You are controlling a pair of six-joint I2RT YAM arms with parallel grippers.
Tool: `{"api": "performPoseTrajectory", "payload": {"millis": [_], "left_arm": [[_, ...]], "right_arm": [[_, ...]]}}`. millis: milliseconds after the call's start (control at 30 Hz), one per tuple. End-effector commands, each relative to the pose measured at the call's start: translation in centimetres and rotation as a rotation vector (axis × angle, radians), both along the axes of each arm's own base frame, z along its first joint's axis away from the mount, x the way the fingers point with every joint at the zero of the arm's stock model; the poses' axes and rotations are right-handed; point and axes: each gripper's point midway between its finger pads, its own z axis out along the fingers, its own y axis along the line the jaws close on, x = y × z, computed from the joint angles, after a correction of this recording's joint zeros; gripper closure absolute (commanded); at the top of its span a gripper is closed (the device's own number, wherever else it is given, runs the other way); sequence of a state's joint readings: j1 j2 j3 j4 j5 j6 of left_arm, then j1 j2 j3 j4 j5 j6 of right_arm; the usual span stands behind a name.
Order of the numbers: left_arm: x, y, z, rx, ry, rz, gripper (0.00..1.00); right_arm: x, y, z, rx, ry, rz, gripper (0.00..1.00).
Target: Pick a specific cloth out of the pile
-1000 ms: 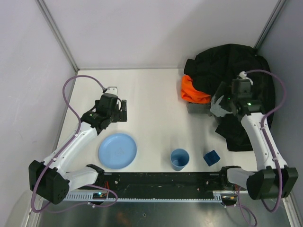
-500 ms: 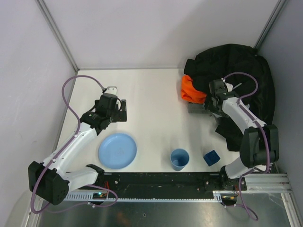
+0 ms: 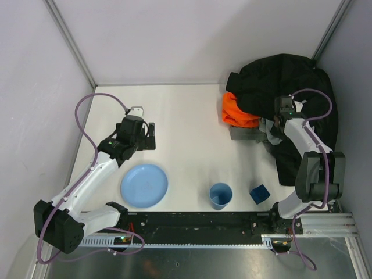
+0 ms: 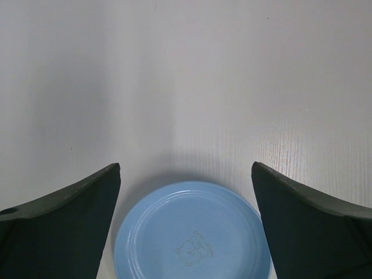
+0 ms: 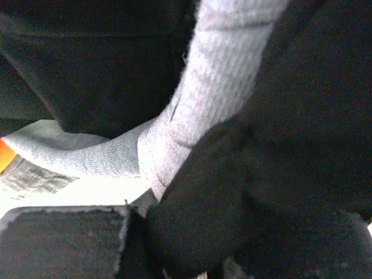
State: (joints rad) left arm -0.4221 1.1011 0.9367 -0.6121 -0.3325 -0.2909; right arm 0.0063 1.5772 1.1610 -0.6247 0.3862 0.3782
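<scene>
The pile sits at the back right, mostly a big black jacket with an orange cloth at its left edge. The grey cloth pokes out below the orange piece. In the right wrist view the cloth is a ribbed grey band running down behind a black fold. My right gripper is buried in the pile and shut on a black jacket fold bunched between its fingers. My left gripper hangs open above the table, nothing between its fingers.
A blue plate lies just below the left gripper. A blue cup and a small dark blue block stand near the front edge. Grey walls close in the table on three sides.
The right arm reached down into the pile and its jaws closed from wide open onto a fold of the black jacket. The left arm has stayed still.
</scene>
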Motion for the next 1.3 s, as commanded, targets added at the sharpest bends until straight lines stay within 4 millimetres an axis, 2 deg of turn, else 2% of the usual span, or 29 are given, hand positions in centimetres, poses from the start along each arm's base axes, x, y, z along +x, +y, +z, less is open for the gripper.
{"api": "performPoseTrajectory", "payload": {"millis": [0, 233, 300, 367, 467, 533, 600, 667, 800, 933, 1067, 1267], "left_arm": [[0.3, -0.1, 0.8, -0.027, -0.037, 0.004, 0.0], [0.4, -0.2, 0.8, -0.029, -0.036, -0.001, 0.01], [0.3, -0.2, 0.7, -0.029, -0.034, -0.002, 0.0], [0.3, -0.3, 0.7, -0.031, -0.034, -0.004, 0.0], [0.3, -0.3, 0.7, -0.033, -0.035, -0.005, 0.0], [0.3, -0.3, 0.7, -0.034, -0.034, -0.007, 0.0], [0.3, -0.4, 0.7, -0.034, -0.034, -0.008, 0.0], [0.3, -0.3, 0.8, -0.035, -0.036, -0.007, 0.0], [0.3, -0.4, 0.7, -0.038, -0.035, -0.01, 0.0], [0.2, -0.4, 0.7, -0.037, -0.033, -0.01, 0.0], [0.3, -0.5, 0.7, -0.039, -0.032, -0.013, 0.0], [0.2, -0.5, 0.8, -0.041, -0.037, -0.014, 0.0]], "right_arm": [[-0.3, -4.4, 4.6, -0.067, -0.121, -0.091, 0.9], [-2.8, -8.1, 13.4, -0.085, -0.395, -0.197, 0.89], [-3.5, -9.0, 14.7, -0.094, -0.437, -0.234, 0.89], [-3.8, -9.5, 14.5, -0.092, -0.438, -0.263, 0.89], [-3.5, -9.9, 12.5, -0.081, -0.379, -0.284, 0.89], [-3.0, -10.2, 10.0, -0.069, -0.311, -0.298, 0.89], [-2.5, -10.5, 6.9, -0.052, -0.232, -0.318, 0.9], [-2.0, -10.6, 2.7, -0.028, -0.125, -0.333, 0.9], [-1.5, -9.6, -4.6, 0.058, 0.045, -0.324, 0.92], [-2.0, -8.4, -9.8, 0.122, 0.174, -0.306, 0.91], [-1.7, -7.9, -10.4, 0.117, 0.186, -0.27, 0.9], [-0.9, -7.4, -8.0, 0.146, 0.122, -0.222, 0.81]]}}
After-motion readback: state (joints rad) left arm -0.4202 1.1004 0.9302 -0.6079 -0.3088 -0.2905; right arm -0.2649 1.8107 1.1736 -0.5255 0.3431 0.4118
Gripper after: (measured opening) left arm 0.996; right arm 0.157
